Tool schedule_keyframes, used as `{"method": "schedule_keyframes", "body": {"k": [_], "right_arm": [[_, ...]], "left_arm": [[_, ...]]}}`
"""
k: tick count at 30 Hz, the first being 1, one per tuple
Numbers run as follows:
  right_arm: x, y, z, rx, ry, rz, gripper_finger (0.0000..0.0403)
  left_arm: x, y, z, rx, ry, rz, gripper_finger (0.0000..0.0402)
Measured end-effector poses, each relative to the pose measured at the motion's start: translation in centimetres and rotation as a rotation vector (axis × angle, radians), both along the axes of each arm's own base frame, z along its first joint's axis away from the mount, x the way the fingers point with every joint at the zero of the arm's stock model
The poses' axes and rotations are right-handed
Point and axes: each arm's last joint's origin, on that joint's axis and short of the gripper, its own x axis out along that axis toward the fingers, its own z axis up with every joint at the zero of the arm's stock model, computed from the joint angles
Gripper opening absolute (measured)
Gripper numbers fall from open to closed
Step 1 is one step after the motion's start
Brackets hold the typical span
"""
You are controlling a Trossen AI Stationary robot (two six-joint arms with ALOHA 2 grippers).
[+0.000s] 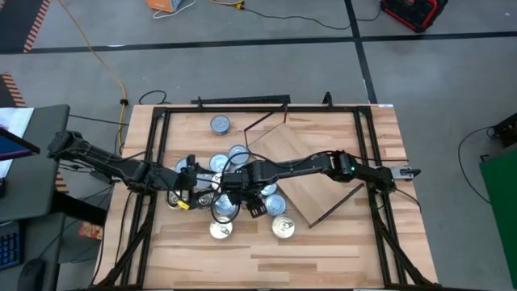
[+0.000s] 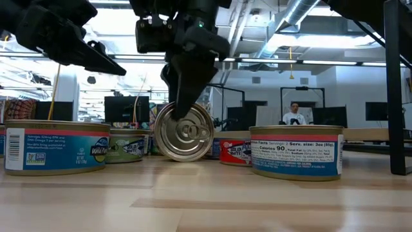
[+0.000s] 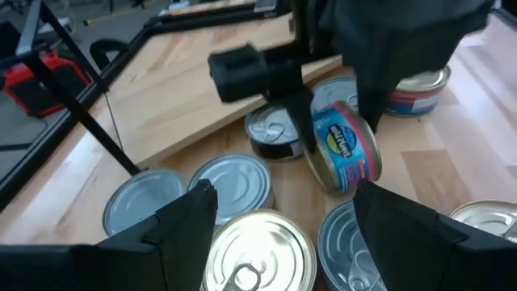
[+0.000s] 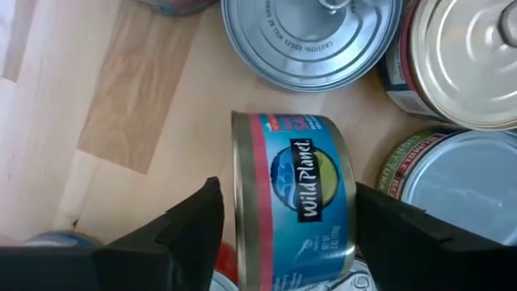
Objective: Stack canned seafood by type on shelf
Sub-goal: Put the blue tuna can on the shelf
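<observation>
Several canned seafood tins (image 1: 230, 166) cluster flat on the table, left of centre, with one lone tin (image 1: 220, 124) farther back. The shelf (image 1: 303, 174), a light-wood board, lies askew right of them. My right gripper (image 1: 246, 192) reaches down into the cluster and is closing on a blue-labelled tin (image 4: 295, 210) that stands on its edge. My left gripper (image 3: 284, 190) hovers open just left of the cluster, above the lids, with nothing between its fingers. My right gripper is closing to pinch the blue tin by its two flat ends (image 4: 242, 202) between its two fingers. The fingers (image 2: 187, 90) point down from above, one lying over the lid face (image 2: 187, 132). The tin is on edge, slightly tilted, label toward the wrist. I cannot tell whether its lower rim touches the table.
Close to the low camera stand a blue tin (image 2: 55, 147), another tin (image 2: 296, 151) and a red one (image 2: 235, 151). Dark frame rails (image 1: 157, 162) (image 1: 367, 153) run along both table sides. Bare wood (image 1: 323, 250) lies toward the near edge.
</observation>
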Motion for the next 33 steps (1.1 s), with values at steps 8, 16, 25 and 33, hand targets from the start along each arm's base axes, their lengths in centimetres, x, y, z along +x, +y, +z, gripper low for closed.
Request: {"method": "schedule_keyframes", "body": {"k": [8,16,25,33], "right_arm": [[-0.1,0.0,-0.7,-0.004,0.019,-0.016,0.0217],[-0.2,0.0,-0.3,-0.009,0.020,-0.018,0.0210],[-1.0,-0.9,3.6,-0.020,-0.057,-0.053,0.0212],[-2.8,-4.0,7.6,0.042,-0.131,-0.165,0.0212]], "left_arm": [[-0.8,0.1,1.0,-0.044,-0.069,-0.010,0.0279],[-1.2,0.2,1.4,-0.080,-0.099,-0.025,0.0279],[-1.1,-0.1,0.9,-0.081,-0.152,-0.095,0.0279],[-1.8,-0.4,-2.8,-0.157,-0.240,-0.120,0.0279]]}}
